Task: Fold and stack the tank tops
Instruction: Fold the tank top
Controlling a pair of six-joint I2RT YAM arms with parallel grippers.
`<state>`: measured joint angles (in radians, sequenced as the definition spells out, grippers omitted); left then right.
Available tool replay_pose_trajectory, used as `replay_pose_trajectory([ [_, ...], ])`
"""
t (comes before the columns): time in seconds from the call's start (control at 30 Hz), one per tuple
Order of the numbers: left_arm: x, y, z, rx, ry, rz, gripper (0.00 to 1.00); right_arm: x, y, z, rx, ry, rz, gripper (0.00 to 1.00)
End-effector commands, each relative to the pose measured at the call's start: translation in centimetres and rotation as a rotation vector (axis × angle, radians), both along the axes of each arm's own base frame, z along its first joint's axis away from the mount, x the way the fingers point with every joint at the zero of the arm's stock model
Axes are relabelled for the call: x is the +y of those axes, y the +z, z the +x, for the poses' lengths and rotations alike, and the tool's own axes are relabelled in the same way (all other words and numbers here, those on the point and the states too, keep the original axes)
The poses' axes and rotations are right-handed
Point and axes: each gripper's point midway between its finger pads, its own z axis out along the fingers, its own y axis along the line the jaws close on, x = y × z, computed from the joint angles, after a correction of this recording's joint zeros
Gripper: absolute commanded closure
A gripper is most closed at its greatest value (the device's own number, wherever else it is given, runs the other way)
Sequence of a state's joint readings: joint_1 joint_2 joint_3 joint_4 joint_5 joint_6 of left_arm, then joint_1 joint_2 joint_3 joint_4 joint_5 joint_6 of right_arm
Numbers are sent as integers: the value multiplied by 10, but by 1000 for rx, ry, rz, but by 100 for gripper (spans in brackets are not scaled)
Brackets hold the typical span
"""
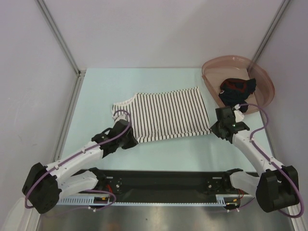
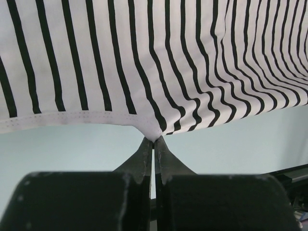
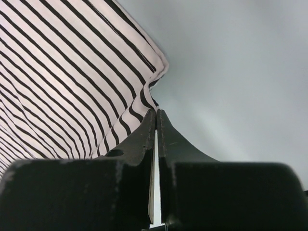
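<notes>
The white tank top with thin black stripes point(image 1: 163, 115) lies spread on the pale table, straps to the left. My left gripper point(image 1: 133, 139) is shut on its near left edge; the left wrist view shows the white hem point(image 2: 72, 118) pinched at the fingertips point(image 2: 154, 139). My right gripper point(image 1: 215, 129) is shut on its near right corner, with striped cloth point(image 3: 72, 86) running into the closed tips point(image 3: 157, 111). The dark navy tank top with red parts point(image 1: 237, 89) lies crumpled in the pink basin.
The pink translucent round basin point(image 1: 262, 79) stands at the back right, just beyond my right arm. Grey walls with metal posts point(image 1: 57, 33) close in the back and the sides. The black arm mounting rail point(image 1: 163, 180) runs along the near edge.
</notes>
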<state>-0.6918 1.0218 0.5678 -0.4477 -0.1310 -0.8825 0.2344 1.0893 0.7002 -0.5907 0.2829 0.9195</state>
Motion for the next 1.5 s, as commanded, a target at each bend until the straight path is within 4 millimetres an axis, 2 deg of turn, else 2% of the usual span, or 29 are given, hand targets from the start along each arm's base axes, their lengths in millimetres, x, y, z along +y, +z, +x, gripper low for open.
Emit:
replay_pose_trajectory([
  [0.0,5,15,15,-33,-32,18,100,-4,19,25,-66,8,-47,100],
  [0.2,5,24,35,-47,-37,39,100,1,26,54,-89,35,-71,100],
  [0.23,4,28,39,-57,-35,36,100,2,18,57,-64,47,-81,100],
  [0.27,5,26,42,-50,-35,44,100,4,22,63,-71,47,-79,100],
  [0.47,9,21,56,-47,-20,64,100,4,6,83,-24,56,-103,100],
  [0.73,7,9,72,-25,-22,73,100,8,18,114,-57,59,-107,100],
  [1.1,6,-7,90,-2,-8,112,100,2,4,128,-51,25,-101,100],
  [1.47,8,-21,98,11,10,130,100,10,-16,148,-64,49,-39,100],
])
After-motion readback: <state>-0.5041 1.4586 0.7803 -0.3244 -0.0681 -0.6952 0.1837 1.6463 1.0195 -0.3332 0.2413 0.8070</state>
